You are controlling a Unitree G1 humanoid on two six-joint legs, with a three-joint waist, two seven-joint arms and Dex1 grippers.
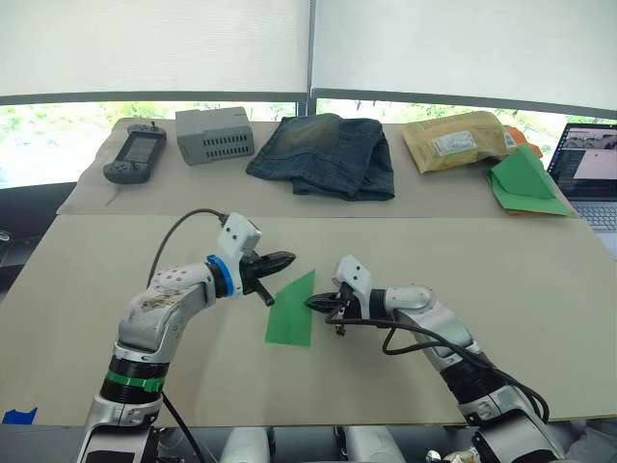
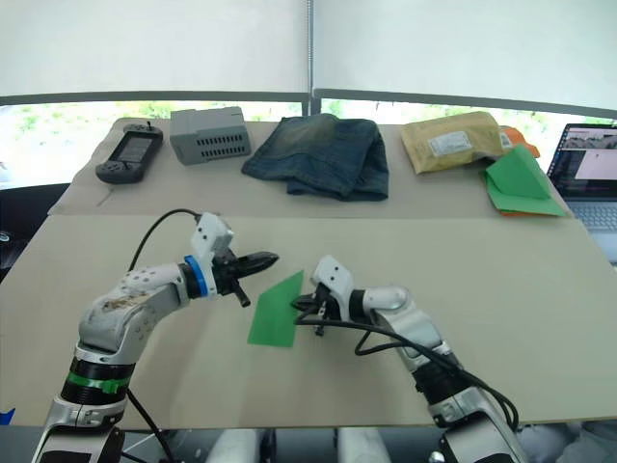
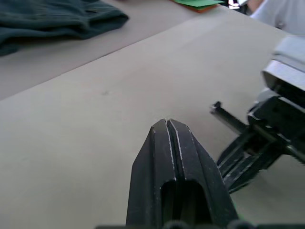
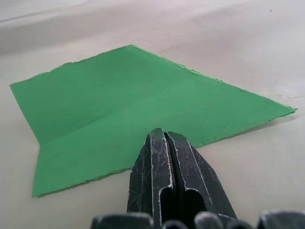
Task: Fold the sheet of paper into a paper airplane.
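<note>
The sheet of paper point(image 1: 292, 311) is bright green and lies flat on the beige table point(image 1: 501, 260) between my two arms. It has a crease and a slanted far edge rising to a point; up close, the paper point(image 4: 124, 105) shows that crease plainly. My right gripper point(image 1: 311, 303) is shut, and its tips sit at the sheet's right edge, over the paper. My left gripper point(image 1: 289, 259) is shut with nothing in it and hovers just above and left of the sheet's far corner. Its black fingers point(image 3: 159, 143) are pressed together.
Along the far side of the table lie a handheld controller point(image 1: 135, 154), a grey box point(image 1: 215, 134), folded jeans point(image 1: 328, 154), a padded envelope point(image 1: 458, 140) and a bigger green triangular paper with an orange edge point(image 1: 523, 183). A laptop point(image 1: 588, 169) stands at the far right.
</note>
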